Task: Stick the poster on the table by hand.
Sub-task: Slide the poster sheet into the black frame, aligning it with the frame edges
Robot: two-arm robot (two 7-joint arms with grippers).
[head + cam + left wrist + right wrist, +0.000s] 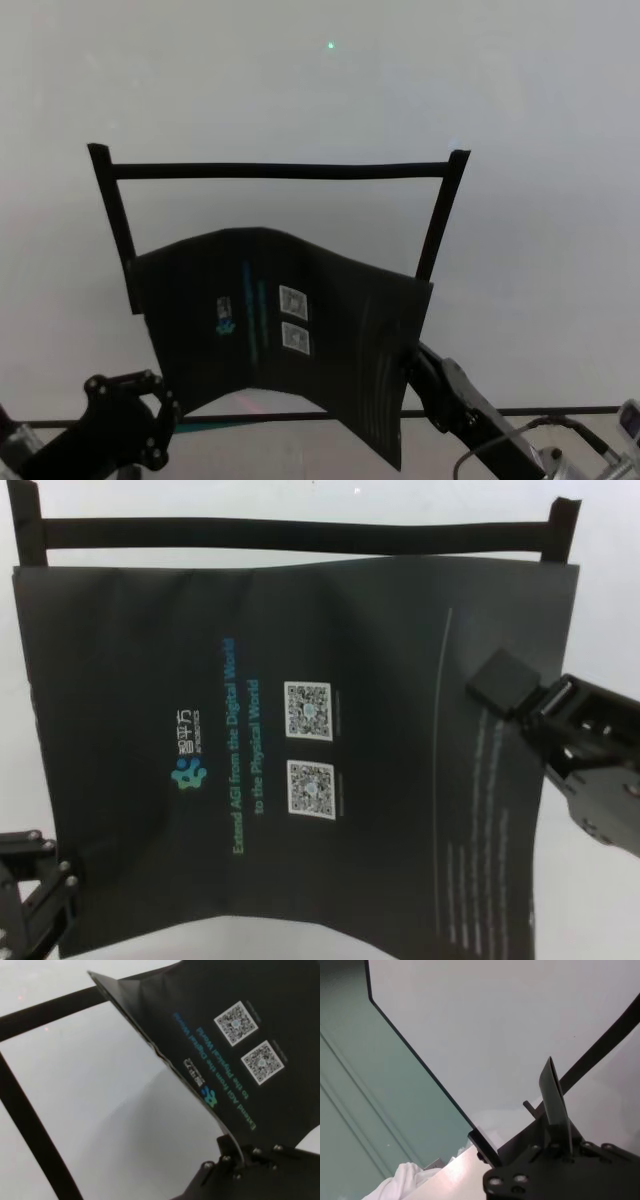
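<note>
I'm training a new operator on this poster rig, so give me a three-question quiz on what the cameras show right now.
1. True or false: the poster lies flat on the table.
2. Which grippers hold the poster? A) left only B) right only C) both
3. Fill in: the two white QR codes sit to the ___ of the teal text in the chest view.

Key:
1. False. It is lifted and curved, with only the black tape frame lying flat behind it.
2. C. The left gripper pinches its near left edge; the right gripper clamps its right edge.
3. Right.
</note>
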